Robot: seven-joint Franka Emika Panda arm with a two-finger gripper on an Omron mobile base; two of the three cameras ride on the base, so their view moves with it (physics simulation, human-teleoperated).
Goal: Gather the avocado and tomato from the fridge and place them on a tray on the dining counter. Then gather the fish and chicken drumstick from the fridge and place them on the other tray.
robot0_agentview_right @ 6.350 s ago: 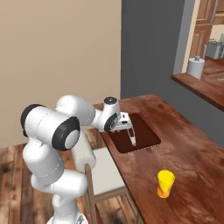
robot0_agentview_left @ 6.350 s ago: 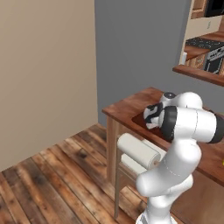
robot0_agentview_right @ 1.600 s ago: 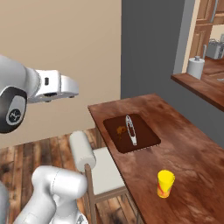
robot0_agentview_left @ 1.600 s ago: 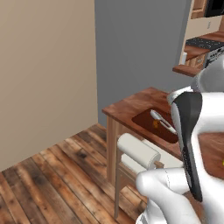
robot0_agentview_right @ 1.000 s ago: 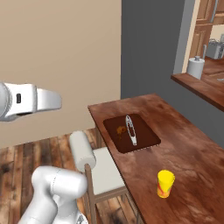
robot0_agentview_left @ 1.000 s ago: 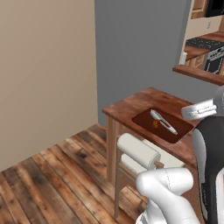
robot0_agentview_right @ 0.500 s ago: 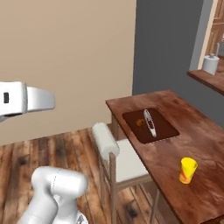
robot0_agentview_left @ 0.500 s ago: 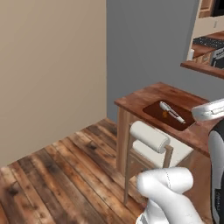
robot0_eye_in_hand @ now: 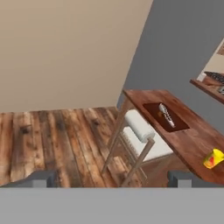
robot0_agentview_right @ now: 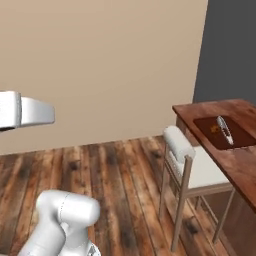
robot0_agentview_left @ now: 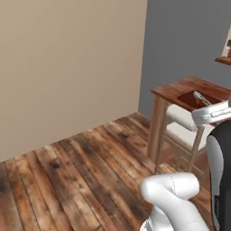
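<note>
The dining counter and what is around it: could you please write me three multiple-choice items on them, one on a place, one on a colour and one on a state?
1. Where does the fish lie?
A. On the floor
B. On the dark tray on the dining counter
C. On the stool

2. What colour is the cup on the counter?
A. Yellow
B. Blue
C. White

3. How does the stool stand?
A. Tipped on its side
B. Upside down
C. Upright, against the counter

Answers:
1 B, the hand view shows the silvery fish lying inside the tray.
2 A, it is yellow, with a reddish patch on its side.
3 C, its legs are on the wooden floor and its white cushion faces up.
</note>
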